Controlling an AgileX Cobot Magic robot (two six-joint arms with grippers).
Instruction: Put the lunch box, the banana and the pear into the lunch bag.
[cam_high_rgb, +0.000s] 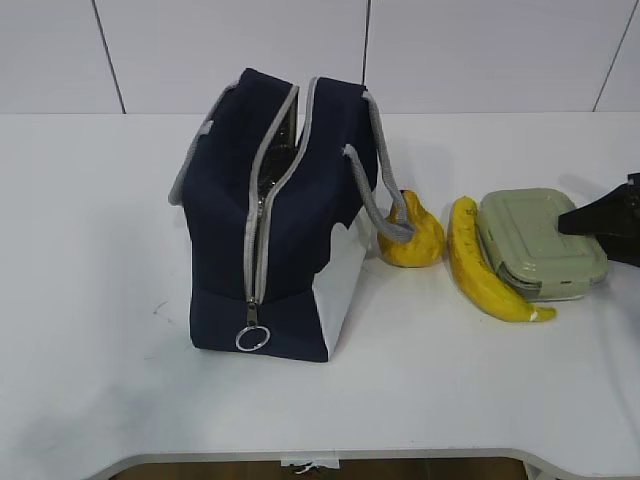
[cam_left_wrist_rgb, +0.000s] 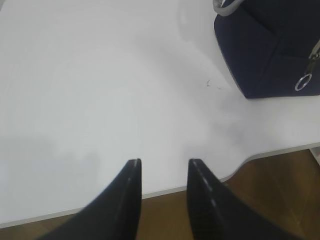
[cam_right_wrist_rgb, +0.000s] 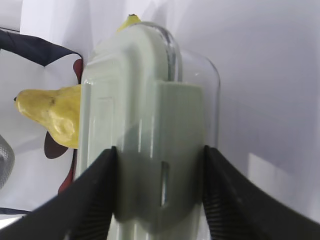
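your right gripper (cam_right_wrist_rgb: 157, 187) fingers bracket the sage-green lidded lunch box (cam_right_wrist_rgb: 145, 125) at its side clip, pads at both faces. your left gripper (cam_left_wrist_rgb: 164, 172) is parted over bare white table (cam_left_wrist_rgb: 100, 90). navy fabric lunch bag (cam_high_rgb: 275, 215) stands unzipped; curved yellow banana (cam_high_rgb: 480, 265) touches the box, lumpy pear (cam_high_rgb: 412, 238) by the bag.

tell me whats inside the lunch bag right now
Through the open zipper of the lunch bag only a strip of silver lining shows. The rest of the interior is hidden by the navy sides, so its contents cannot be judged.
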